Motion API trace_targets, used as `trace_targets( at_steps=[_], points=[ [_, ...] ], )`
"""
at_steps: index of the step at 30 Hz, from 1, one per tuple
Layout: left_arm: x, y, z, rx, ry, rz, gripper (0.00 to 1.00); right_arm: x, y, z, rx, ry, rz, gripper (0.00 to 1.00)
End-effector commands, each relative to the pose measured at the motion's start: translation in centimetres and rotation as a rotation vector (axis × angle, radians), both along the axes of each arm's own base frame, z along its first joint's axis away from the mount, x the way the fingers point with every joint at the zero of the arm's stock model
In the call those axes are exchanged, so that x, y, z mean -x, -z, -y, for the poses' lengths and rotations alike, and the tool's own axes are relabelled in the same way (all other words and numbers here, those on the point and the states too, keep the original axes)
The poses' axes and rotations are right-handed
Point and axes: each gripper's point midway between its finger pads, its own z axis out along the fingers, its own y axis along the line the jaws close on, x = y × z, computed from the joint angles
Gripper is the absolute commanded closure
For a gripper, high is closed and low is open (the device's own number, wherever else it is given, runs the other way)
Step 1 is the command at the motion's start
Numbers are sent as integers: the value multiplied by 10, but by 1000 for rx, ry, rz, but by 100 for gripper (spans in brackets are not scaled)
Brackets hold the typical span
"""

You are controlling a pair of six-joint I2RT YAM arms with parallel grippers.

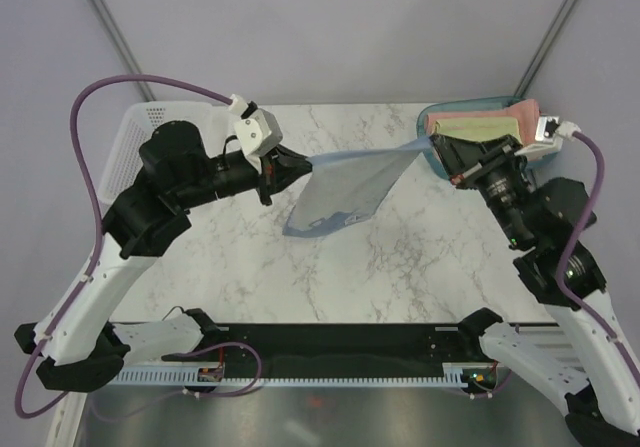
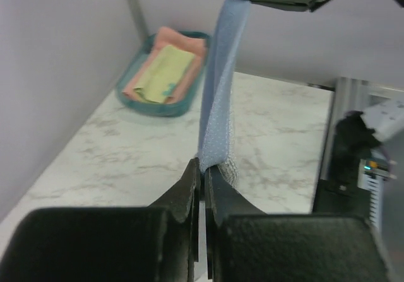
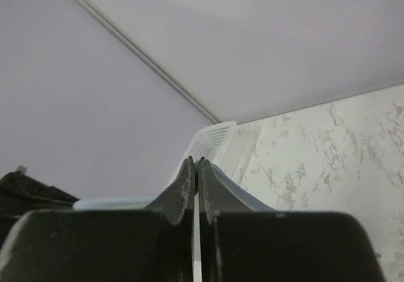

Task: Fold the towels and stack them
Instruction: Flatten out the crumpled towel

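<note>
With the left gripper (image 1: 305,164) (image 2: 202,166), pinched one upper corner of the grey-blue towel (image 1: 345,187) (image 2: 218,105) between fingers closed right down; saw no gap at the tips from the left wrist, only cloth rising out of them. With the right gripper (image 1: 434,145) (image 3: 196,163), clamped the opposite upper corner the same way, jaws pressed together on a thin edge of fabric in the right wrist view.

Held the grey-blue towel in the air between the two, top edge stretched taut from left to right above the marble table (image 1: 420,267), rest of the cloth hanging as a slanted sheet that narrowed toward the right side. Noted white print (image 1: 340,217) near the lower hem. Could not tell whether the lowest corner touched the tabletop or hung just clear of it.

Found the other two towels in the teal tray (image 2: 148,107) at the far right corner of the table, just behind the right gripper: salmon-pink towel (image 2: 180,39) folded underneath, pale-yellow towel (image 2: 167,70) folded and lying on top of it, teal patch (image 2: 168,91) showing at one end.

Saw a white basket (image 1: 130,142) (image 3: 211,140) with perforated walls at the far left corner, behind the left arm.
</note>
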Motion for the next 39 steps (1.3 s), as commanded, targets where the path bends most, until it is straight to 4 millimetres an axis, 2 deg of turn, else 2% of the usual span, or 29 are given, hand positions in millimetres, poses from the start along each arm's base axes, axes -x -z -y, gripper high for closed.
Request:
trace_targets(
  at_steps=[1, 2, 3, 6, 8, 11, 14, 15, 16, 21, 24, 25, 26, 27, 28, 29, 30, 31, 32, 33, 34, 35, 36, 37, 38, 39],
  points=[
    [53, 33, 27, -7, 303, -237, 98, 37, -16, 8, -29, -60, 117, 100],
    [58, 42, 31, -21, 329, -275, 98, 51, -15, 8, -40, -97, 142, 100],
    [66, 47, 35, -22, 362, -325, 98, 56, -16, 7, -60, -116, 147, 100],
    [71, 62, 42, -49, 358, -360, 98, 68, -13, 6, -63, -154, 152, 100],
    [67, 65, 44, -58, 313, -353, 98, 70, -8, 7, -71, -154, 143, 100],
    [61, 58, 41, -48, 260, -334, 98, 69, -8, 10, -92, -139, 132, 100],
    [49, 45, 33, -32, 170, -303, 98, 61, -17, 13, -107, -105, 129, 100],
    [44, 46, 29, -46, 132, -305, 98, 57, -19, 15, -108, -87, 127, 100],
    [32, 36, 23, -31, 53, -282, 98, 54, -22, 15, -104, -76, 130, 100],
    [9, 17, 12, -31, -84, -247, 98, 20, -31, 11, -19, 0, 139, 100],
    [-20, 28, 9, -87, -207, -238, 98, -15, -10, 3, 19, 52, 70, 100],
    [-39, 47, 10, -133, -273, -262, 98, -27, 0, 0, 40, 67, 39, 100],
    [-60, 57, 0, -162, -328, -265, 98, -50, 22, -7, 72, 94, -21, 100],
    [-71, 69, 1, -174, -320, -306, 98, -61, 29, -10, 77, 106, -34, 100],
    [-88, 91, 3, -206, -324, -362, 98, -82, 54, -18, 108, 117, -83, 100],
    [-114, 103, -12, -188, -383, -424, 98, -93, 65, -21, 119, 132, -95, 100],
    [-128, 114, -17, -195, -410, -450, 98, -104, 63, -24, 108, 149, -70, 100],
    [-143, 119, -22, -206, -442, -449, 98, -125, 86, -32, 139, 157, -113, 100],
    [-169, 141, -24, -270, -464, -440, 98, -136, 94, -35, 148, 167, -121, 100],
    [-181, 147, -24, -294, -474, -421, 98, -148, 94, -40, 142, 163, -105, 100],
    [-195, 147, -20, -301, -470, -391, 98, -169, 115, -50, 169, 162, -140, 100],
    [-216, 161, -15, -333, -456, -365, 98, -182, 116, -51, 159, 168, -127, 100],
    [-228, 167, -10, -344, -437, -345, 98, -193, 124, -55, 161, 159, -133, 100],
    [-241, 165, -9, -346, -451, -311, 98, -212, 142, -61, 174, 157, -162, 100],
    [-266, 185, -8, -381, -473, -296, 98, -226, 145, -56, 161, 172, -159, 100],
    [-279, 192, -9, -398, -485, -279, 98, -236, 151, -57, 162, 160, -165, 100]
  ],
)
